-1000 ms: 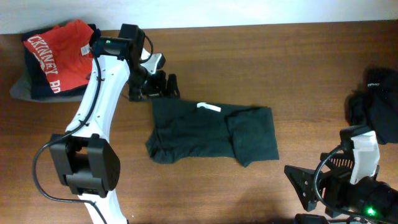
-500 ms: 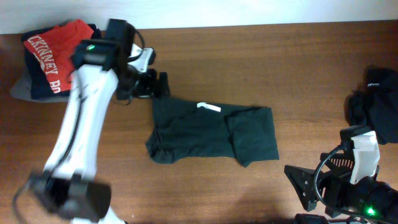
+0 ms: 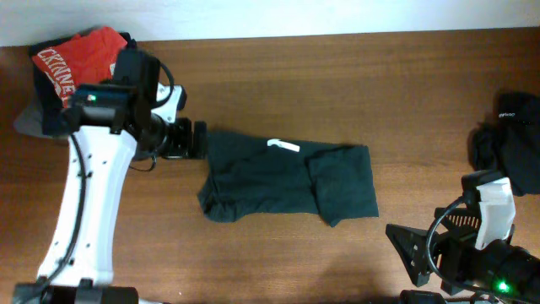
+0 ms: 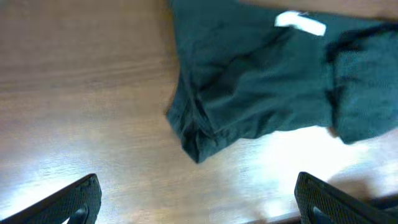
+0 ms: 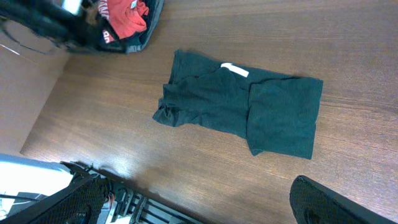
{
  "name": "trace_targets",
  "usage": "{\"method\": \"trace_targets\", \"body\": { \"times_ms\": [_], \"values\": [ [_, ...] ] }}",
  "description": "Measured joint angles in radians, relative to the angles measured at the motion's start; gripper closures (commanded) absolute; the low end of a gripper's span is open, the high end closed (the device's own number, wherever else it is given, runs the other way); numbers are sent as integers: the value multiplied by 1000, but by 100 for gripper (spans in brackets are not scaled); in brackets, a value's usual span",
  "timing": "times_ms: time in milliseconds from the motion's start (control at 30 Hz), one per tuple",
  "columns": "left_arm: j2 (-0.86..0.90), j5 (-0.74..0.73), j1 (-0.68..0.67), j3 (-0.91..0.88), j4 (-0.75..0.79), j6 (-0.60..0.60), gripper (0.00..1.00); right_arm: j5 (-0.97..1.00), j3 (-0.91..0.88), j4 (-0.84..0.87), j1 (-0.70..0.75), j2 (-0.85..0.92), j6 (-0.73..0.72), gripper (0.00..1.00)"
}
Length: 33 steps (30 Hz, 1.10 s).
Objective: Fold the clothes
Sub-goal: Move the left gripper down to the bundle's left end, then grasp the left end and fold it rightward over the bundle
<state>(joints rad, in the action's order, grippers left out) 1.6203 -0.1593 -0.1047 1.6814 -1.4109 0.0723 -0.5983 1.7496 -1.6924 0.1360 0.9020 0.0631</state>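
Left hand [image 3: 196, 140] drawn back leftward, spread wide (empty), dark shirt [image 3: 287, 179] just beside its tips.

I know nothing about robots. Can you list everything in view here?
T-shirt: one, very dark green, partly folded, mid-table.
label: one, white, T-shirt's far edge.
red shirt: one, white lettering, atop the far-left pile.
dark garment: one, under the red shirt.
black clothes: heap, count unclear, right edge.
table: one, brown wood.
left gripper: black, open, beside the T-shirt's corner.
right gripper: black, open, near right side.
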Motion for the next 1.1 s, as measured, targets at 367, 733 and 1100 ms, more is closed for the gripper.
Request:
{"method": "trace_targets", "body": {
  "times_ms": [367,733,1100],
  "values": [
    [16,-320,90,-460,351,-194,1,0,0,0,0,0,0,1],
    [137,-351,119,-559,536,-204,1,0,0,0,0,0,0,1],
    [259,-354,140,-555,662,-211,1,0,0,0,0,0,0,1]
  ]
}}
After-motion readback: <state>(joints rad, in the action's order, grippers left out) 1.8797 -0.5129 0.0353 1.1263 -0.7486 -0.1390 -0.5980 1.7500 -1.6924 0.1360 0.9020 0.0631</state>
